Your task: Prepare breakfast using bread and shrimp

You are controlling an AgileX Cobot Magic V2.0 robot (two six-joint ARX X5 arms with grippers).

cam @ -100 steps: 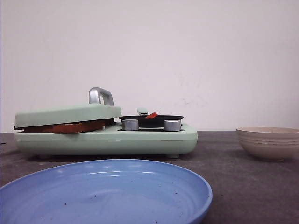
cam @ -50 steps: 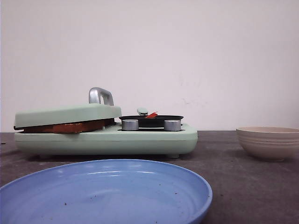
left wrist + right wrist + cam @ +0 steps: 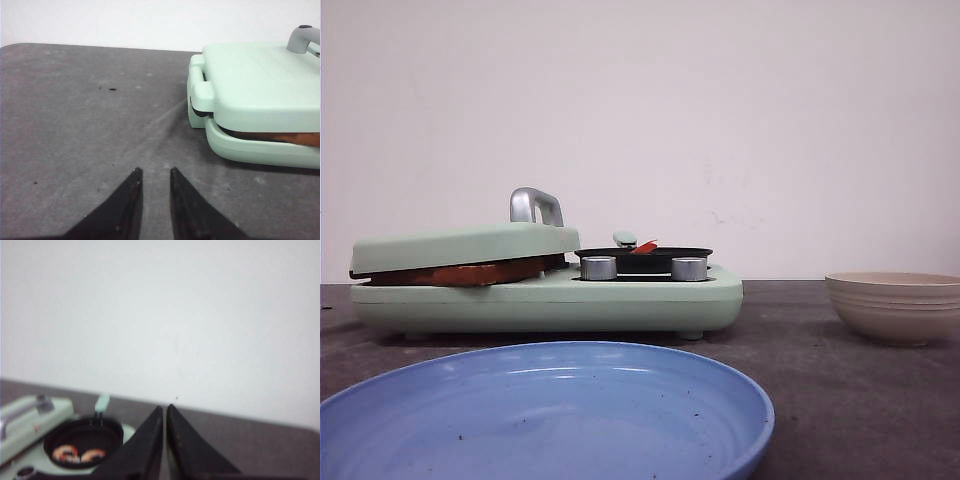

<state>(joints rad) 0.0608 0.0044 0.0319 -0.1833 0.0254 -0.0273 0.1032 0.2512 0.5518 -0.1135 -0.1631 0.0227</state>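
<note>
Here, bread (image 3: pixel 470 273) clamped under the closed lid (image 3: pixel 465 243) of the mint-green breakfast maker (image 3: pixel 620 300), only its brown crust edge showing. Shrimp (image 3: pixel 75 453) in the small black pan (image 3: pixel 645 256) on that maker's right half. Blue plate (image 3: pixel 545 410) nearest, beige bowl (image 3: pixel 895 303) far right. Left gripper (image 3: pixel 154 175) low over bare table (image 3: pixel 75 125), tips slightly apart, holding nothing. Right gripper (image 3: pixel 164 410) raised, tips pressed together, holding nothing.

The breakfast maker (image 3: pixel 550 295) shows smooth, satin mint-green plastic, its handle (image 3: pixel 535 205) and knobs (image 3: pixel 599 267) brushed metal. The small pan (image 3: pixel 645 258) looks matt black. The blue plate (image 3: pixel 545 415) gleams, glossy. The beige bowl (image 3: pixel 895 305) is ridged, matt. The surface (image 3: pixel 75 125) is dark grey, rough, speckled.
</note>
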